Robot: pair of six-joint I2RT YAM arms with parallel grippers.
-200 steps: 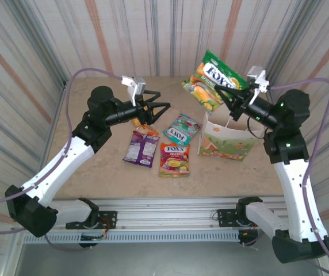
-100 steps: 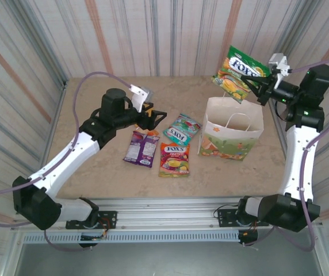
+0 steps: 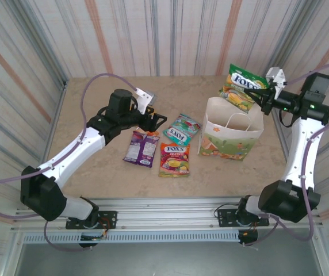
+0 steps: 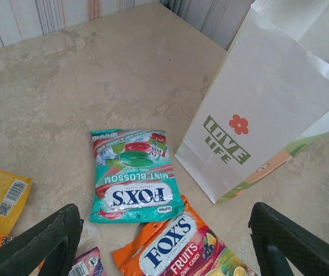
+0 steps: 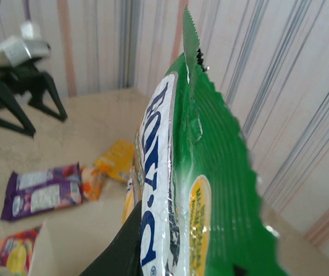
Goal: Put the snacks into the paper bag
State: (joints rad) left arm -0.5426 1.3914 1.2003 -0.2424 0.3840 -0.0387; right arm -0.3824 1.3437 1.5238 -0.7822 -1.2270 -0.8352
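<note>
i am holding the green packet [image 3: 242, 86] clamped in the right fingers [image 3: 261, 95], and it is hanging at the far rim of the bag [image 3: 230, 144], partly over the open mouth. over the last second i have been swinging it right and lowering it from high above the bag, so the drop is close. seen from the right wrist, the packet is standing on edge, nearly upright. i am judging that it needs to come a little nearer me and lower before i let go, or it may catch the rim or slip down behind the bag.

the left fingers [image 4: 291, 244] are spread wide apart, holding nothing, and have been drifting down. they are hovering over the teal packet [image 4: 131, 178], with the orange packet [image 3: 174, 159] and purple packet [image 3: 142, 146] close by, and a yellow pack [image 5: 115, 161] beyond the purple one. these four are lying on the bench [image 3: 95, 115], outside the bag, so most of the task is remaining. i cannot tell whether anything is inside the bag already. it is standing upright and open. the teal one is looking like the left arm's next pick.
</note>
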